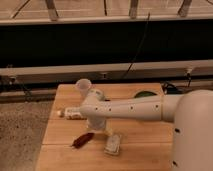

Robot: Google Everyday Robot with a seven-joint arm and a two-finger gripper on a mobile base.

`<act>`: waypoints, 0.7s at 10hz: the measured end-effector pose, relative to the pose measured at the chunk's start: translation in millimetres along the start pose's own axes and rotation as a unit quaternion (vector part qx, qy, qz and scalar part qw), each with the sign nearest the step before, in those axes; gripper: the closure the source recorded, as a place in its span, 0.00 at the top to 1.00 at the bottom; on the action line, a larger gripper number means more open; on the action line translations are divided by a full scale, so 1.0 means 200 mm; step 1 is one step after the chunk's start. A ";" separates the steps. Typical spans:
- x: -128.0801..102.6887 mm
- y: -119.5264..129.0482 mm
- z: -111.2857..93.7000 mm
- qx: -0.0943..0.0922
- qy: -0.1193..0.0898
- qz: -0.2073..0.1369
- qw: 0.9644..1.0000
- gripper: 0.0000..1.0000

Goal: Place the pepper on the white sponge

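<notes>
On the near part of the counter (56,152) the pepper (82,140) lies flat and slanted, free of any grip. The sponge (113,144) lies just to its right, apart from it. The task is therefore not done, as the pepper must go onto the sponge.

Just behind these two, the pincer (98,127) hangs low over the wood, pointing down. I think it stands there to reach the pepper, which is near and to its left. The pincer is spread wide, and it seems to carry nothing.

The arm (130,107) comes from the right. Farther away lie a packet (74,114), a cup (83,86) and a green thing (145,93), out of the way.
</notes>
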 end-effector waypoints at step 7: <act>-0.09 -0.23 0.13 0.022 -0.043 -0.016 0.999 0.80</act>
